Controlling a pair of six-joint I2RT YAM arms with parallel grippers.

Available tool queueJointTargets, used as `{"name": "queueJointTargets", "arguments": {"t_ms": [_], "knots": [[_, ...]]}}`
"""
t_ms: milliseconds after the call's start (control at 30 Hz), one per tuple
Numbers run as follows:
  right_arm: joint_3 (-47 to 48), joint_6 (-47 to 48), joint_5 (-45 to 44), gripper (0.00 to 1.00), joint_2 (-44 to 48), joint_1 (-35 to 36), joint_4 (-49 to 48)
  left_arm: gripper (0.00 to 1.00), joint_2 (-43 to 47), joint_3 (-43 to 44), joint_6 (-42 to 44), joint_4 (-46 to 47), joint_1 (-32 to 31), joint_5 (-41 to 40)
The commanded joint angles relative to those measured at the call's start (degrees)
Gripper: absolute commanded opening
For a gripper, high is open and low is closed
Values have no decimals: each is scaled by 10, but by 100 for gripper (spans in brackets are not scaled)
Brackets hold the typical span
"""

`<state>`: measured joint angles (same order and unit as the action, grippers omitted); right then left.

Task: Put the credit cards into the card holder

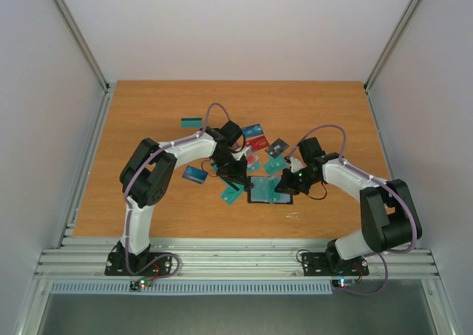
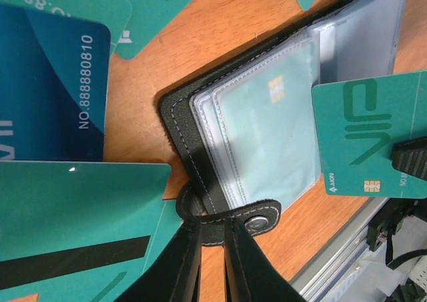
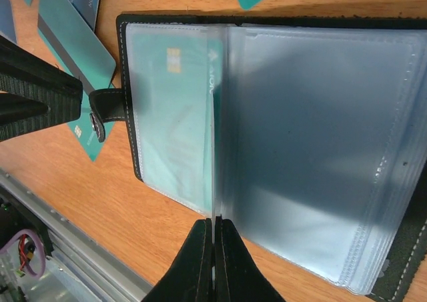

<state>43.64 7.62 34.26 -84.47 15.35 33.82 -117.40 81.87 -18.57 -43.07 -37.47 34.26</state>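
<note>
The black card holder (image 1: pixel 260 197) lies open on the table, with clear sleeves (image 3: pixel 313 142) fanned out. One teal card (image 3: pixel 170 115) sits inside a left sleeve. My right gripper (image 3: pixel 213 221) is shut on a teal VIP card (image 2: pixel 370 142), which it holds edge-on over the sleeves. My left gripper (image 2: pixel 212 225) has its fingers nearly together, tips resting on the holder's snap strap (image 2: pixel 260 217). Loose credit cards lie around: a blue one (image 2: pixel 47 89), a teal one with a black stripe (image 2: pixel 73 235), a red one (image 1: pixel 257 143) and a dark grey one (image 1: pixel 276 148).
More teal cards lie at the back left (image 1: pixel 191 121) and left of the holder (image 1: pixel 232 194), and a blue one (image 1: pixel 195 174) lies further left. A metal rail (image 1: pixel 236 257) runs along the table's near edge. White walls enclose the sides and back.
</note>
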Motion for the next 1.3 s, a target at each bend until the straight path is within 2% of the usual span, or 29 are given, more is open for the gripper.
{"name": "queueJointTargets", "arguments": {"t_ms": [0, 600, 833, 1267], "knots": [[-6, 5, 15, 1, 6, -3, -15, 12, -17, 20, 8, -2, -4, 6], [-7, 26, -5, 1, -27, -4, -40, 11, -41, 40, 25, -27, -6, 6], [19, 61, -6, 1, -56, -5, -14, 11, -57, 63, 46, -50, -6, 4], [46, 72, 6, 1, -105, -7, -17, 11, -82, 77, 56, -52, -6, 7]]}}
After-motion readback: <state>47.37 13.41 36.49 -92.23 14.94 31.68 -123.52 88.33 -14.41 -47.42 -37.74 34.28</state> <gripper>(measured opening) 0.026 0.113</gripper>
